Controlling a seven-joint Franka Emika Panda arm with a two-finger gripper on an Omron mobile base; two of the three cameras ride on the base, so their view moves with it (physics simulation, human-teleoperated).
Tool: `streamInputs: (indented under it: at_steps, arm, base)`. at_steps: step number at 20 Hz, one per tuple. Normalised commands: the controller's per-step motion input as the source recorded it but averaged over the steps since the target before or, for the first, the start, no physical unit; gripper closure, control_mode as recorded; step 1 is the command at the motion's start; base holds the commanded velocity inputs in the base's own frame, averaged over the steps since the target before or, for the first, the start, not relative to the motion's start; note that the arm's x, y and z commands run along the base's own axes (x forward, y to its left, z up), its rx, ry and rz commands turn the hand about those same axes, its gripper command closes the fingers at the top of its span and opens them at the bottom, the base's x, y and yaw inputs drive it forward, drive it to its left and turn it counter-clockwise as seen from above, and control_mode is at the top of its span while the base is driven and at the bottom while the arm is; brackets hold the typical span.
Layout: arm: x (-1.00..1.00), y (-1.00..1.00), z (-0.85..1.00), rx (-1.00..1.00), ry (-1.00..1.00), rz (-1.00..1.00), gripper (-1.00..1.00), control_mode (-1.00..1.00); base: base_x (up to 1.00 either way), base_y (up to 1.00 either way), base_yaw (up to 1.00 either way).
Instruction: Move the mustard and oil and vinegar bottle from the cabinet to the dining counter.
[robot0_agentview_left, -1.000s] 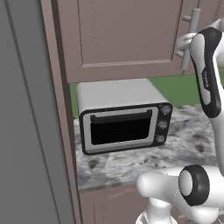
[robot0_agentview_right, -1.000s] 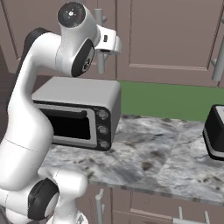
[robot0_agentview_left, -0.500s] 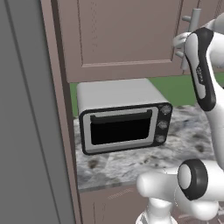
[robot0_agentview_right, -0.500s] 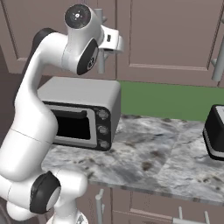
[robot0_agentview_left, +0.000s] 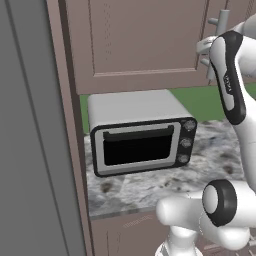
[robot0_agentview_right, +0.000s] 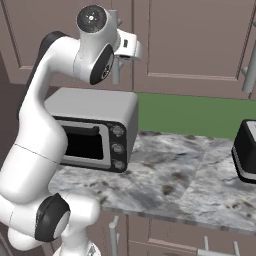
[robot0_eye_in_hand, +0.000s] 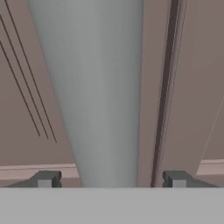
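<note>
At the far left of the left base view a tall grey panel (robot0_agentview_left: 27, 150) stands beside the cabinet (robot0_agentview_left: 140, 45), whose panelled doors are closed. Below the cabinet, at the left end of the marbled counter (robot0_agentview_right: 175, 175), sits a grey toaster oven (robot0_agentview_left: 140, 135) with a dark window and three knobs down its right side. Further right, up at the cabinet doors, the gripper (robot0_eye_in_hand: 109, 179) straddles the grey bar handle (robot0_eye_in_hand: 92, 87): its two fingertips (robot0_eye_in_hand: 46, 179) stand apart on either side of the bar, spread wide and not pressing it, with the seam between the doors just right of the handle. A green wall strip (robot0_agentview_right: 195, 115) runs behind the counter, and a black appliance (robot0_agentview_right: 246, 156) sits at the counter's right edge.
</note>
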Motion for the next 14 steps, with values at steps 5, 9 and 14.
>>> streamInputs:
  at_steps: [5, 9, 14]
  arm:
    - [0.05, 0.04, -0.16, 0.00, 0.00, 0.00, 1.00, -1.00]
    - [0.21, 0.13, -0.18, 0.01, 0.00, 0.01, 1.00, -1.00]
    - [-0.18, 0.07, -0.05, 0.05, 0.00, 0.12, 1.00, -1.00]
  base:
    - [0.00, 0.00, 0.00]
    - [0.00, 0.00, 0.00]
    - [0.00, 0.00, 0.00]
